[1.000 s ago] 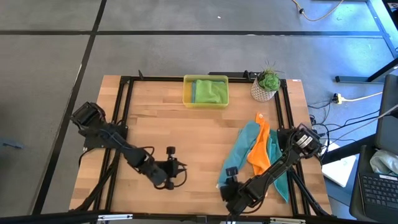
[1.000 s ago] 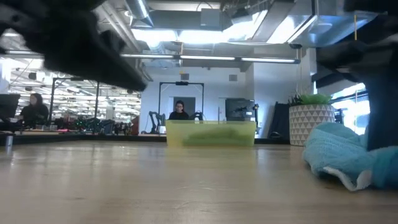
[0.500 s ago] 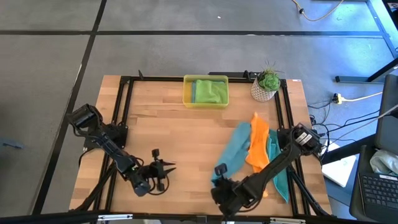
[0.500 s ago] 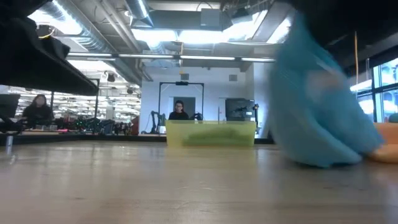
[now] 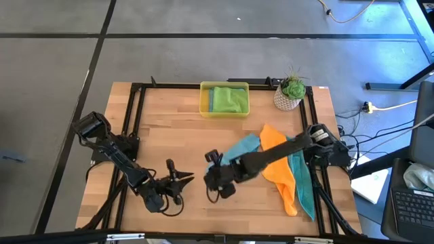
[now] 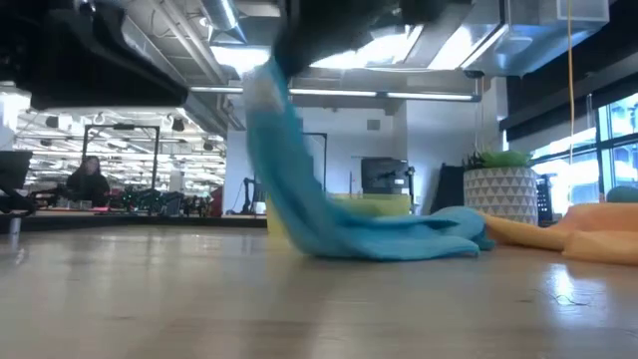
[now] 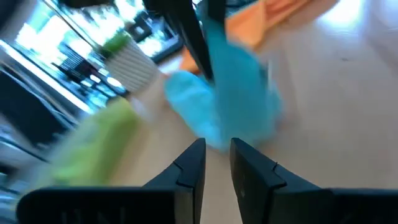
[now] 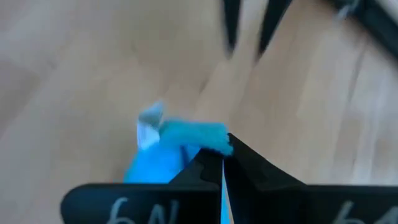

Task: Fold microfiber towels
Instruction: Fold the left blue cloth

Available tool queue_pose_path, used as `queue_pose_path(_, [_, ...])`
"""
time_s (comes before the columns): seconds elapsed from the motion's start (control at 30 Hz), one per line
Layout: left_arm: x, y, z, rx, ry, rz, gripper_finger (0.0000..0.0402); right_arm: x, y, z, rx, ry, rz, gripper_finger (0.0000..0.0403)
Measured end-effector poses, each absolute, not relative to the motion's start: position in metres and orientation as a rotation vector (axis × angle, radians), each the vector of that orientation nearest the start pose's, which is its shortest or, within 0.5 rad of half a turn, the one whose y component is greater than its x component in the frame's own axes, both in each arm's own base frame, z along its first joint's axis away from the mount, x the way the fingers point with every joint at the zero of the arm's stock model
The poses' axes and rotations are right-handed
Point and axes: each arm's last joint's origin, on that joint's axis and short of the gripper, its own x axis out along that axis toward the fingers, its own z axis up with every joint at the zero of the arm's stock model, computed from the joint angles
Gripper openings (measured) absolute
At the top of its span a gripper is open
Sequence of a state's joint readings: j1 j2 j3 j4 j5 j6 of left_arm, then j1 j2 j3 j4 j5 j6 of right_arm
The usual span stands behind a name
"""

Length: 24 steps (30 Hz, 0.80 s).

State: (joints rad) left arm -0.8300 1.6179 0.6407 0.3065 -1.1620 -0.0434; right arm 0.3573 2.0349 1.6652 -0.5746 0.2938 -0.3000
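Near the front middle of the table, my right gripper (image 5: 215, 181) is pinched shut on one corner of a teal towel (image 5: 245, 146), its fingers (image 8: 239, 163) clamped with cloth bunched between them. The corner hangs lifted off the wood; in the low view the towel (image 6: 339, 214) rises steeply to that pinch and trails down to lie flat behind it.

The towel's long axis runs from my right gripper back and to the right, toward the orange towel (image 5: 278, 166), whose edge it touches or overlaps near the far end. A second teal towel (image 5: 302, 183) lies beside the orange one, at the table's right edge. The yellow tray (image 5: 203, 107) at the back middle holds a green towel (image 5: 229, 99), with a potted plant (image 5: 290, 91) just to its right.

My left gripper (image 5: 182, 179) waits just to the left of the right one, fingers (image 7: 189, 168) a little apart and holding nothing, pointing at the hanging cloth. That is the relation that matters: the free cloth lies straight ahead of my left gripper, toward the right, and the left arm is the nearer one for a second corner. Judging by this, the towel still needs spreading flat before any fold, and the trailing end must come clear of the orange towel so it isn't dragged along.
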Motion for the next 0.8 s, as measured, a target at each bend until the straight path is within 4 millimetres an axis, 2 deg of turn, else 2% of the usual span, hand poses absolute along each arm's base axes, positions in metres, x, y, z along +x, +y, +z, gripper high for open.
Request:
queue_pose_path(0.13, [0.205, -0.192, 0.167, 0.623, 0.32, 0.386, 0.0066, 0.422, 0.133, 0.22, -0.61, 0.911, 0.193, 0.001])
queue_pose_path(0.3, [0.212, -0.197, 0.193, 0.702, 0.317, 0.277, 0.0066, 0.428, 0.122, 0.222, -0.572, 0.877, 0.197, 0.0011])
queue_pose_path(0.43, [0.222, -0.192, 0.203, 0.751, 0.327, 0.249, 0.0067, 0.433, 0.119, 0.224, -0.514, 0.829, 0.268, 0.003])
queue_pose_path(0.57, [0.225, -0.191, 0.204, 0.792, 0.335, 0.221, 0.0067, 0.433, 0.123, 0.225, -0.468, 0.818, 0.308, 0.0097])
queue_pose_path(0.8, [0.213, -0.201, 0.2, 0.821, 0.344, 0.182, 0.0067, 0.424, 0.137, 0.221, -0.389, 0.881, 0.249, 0.0261])
